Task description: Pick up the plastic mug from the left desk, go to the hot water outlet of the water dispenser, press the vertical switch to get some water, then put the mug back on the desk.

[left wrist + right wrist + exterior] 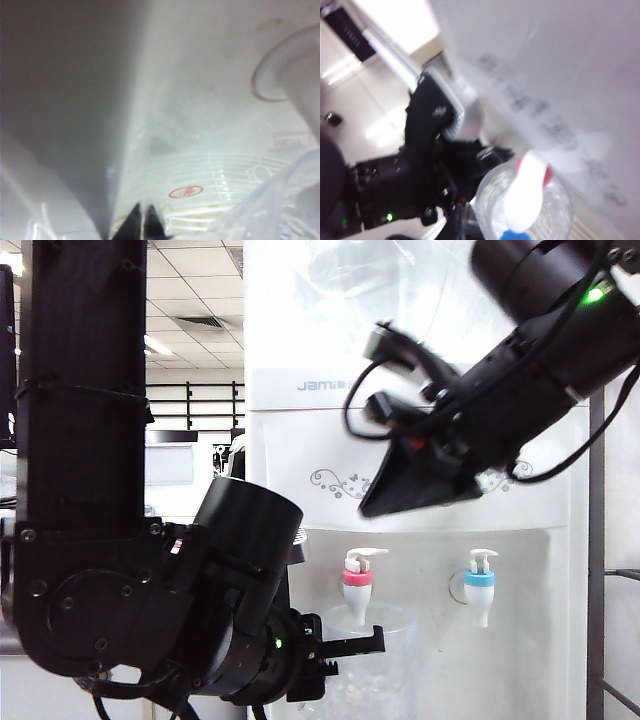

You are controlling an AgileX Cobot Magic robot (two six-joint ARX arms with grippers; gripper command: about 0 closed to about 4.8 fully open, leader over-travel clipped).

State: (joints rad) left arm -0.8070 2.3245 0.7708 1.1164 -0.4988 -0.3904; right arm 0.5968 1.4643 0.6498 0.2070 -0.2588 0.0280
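The plastic mug (372, 665) hangs clear and dimpled right under the hot water outlet (357, 585), a white tap with a pink-red collar on the water dispenser (300, 450). My left gripper (358, 648) is shut on the mug's side from the left. In the left wrist view its fingertips (143, 220) are pressed together beside the mug's wall (285, 200). The vertical switch (366, 554) is the hooked white lever on top of that tap. My right gripper (372, 505), blurred and shut on nothing, points down-left just above it. The right wrist view looks down on the tap (527, 195) over the mug (559, 212). The left desk is out of view.
The blue-collared tap (480, 580) sits to the right of the pink one. A large clear bottle (350, 280) tops the dispenser. A white drip grille (225, 175) with a red stamp lies below the mug. My thick left arm (90, 490) fills the exterior view's left side.
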